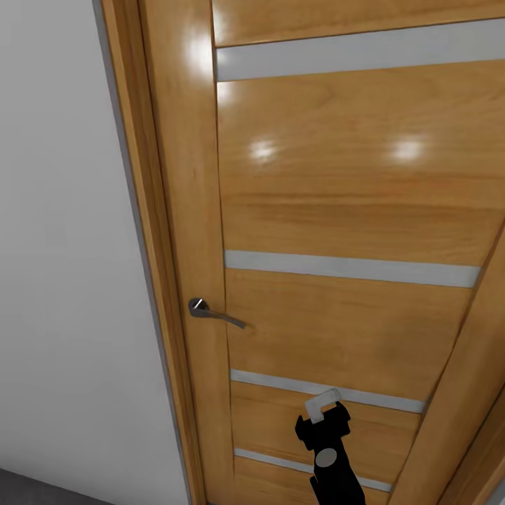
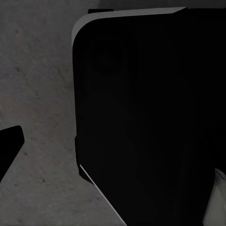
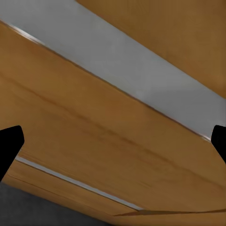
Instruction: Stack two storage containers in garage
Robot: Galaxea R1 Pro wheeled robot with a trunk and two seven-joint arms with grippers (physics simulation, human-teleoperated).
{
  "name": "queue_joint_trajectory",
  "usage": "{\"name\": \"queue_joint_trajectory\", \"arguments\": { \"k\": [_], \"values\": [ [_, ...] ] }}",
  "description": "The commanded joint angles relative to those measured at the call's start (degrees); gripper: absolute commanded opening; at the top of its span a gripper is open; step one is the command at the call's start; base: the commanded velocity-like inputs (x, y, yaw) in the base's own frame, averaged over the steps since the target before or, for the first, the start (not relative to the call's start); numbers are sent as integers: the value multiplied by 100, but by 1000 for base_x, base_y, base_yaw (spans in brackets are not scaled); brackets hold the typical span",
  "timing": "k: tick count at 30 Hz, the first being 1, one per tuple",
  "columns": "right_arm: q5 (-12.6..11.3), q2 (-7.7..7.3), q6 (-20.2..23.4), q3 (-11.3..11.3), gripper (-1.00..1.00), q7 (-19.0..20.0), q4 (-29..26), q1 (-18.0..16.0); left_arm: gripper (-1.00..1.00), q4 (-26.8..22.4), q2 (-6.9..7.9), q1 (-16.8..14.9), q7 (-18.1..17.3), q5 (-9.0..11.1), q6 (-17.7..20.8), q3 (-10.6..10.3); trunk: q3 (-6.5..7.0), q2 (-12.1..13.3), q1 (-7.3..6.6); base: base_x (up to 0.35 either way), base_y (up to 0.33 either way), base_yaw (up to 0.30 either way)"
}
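Note:
Neither storage container is in view. My right gripper (image 1: 322, 408) is raised close in front of a wooden door (image 1: 337, 196) with horizontal grey strips. In the right wrist view this gripper (image 3: 113, 141) is open, its dark fingertips (image 3: 9, 143) far apart with only the door's planks between them. My left gripper (image 2: 113, 172) is open too and holds nothing. It points down at dark grey speckled concrete floor (image 2: 42, 94) and at a black part of my own body (image 2: 146, 117).
A metal lever handle (image 1: 210, 312) sits at the door's left edge, up and left of my right gripper. The wooden door frame (image 1: 151, 231) meets a plain grey-white wall (image 1: 63, 245) on the left. A strip of dark floor (image 1: 42, 489) shows low on the left.

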Motion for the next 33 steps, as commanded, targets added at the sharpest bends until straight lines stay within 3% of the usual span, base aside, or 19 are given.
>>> {"name": "queue_joint_trajectory", "arguments": {
  "k": [1,9,19,33],
  "values": [
    [18,-2,39,10,100,-16,-3,-4,100,-1,0,-1,1,1,-8,1,-6,-4,1,11,2,0],
    [22,-9,39,10,100,-16,-3,-3,100,-1,0,-1,1,1,-8,0,-6,-4,1,34,1,0],
    [23,-11,39,10,100,-16,-3,-5,100,-1,0,-3,1,1,-6,0,-6,-4,1,225,0,0],
    [23,-32,39,6,100,-16,-43,-8,100,-1,0,-1,1,1,-6,0,-6,-4,1,19,0,0]
  ]
}}
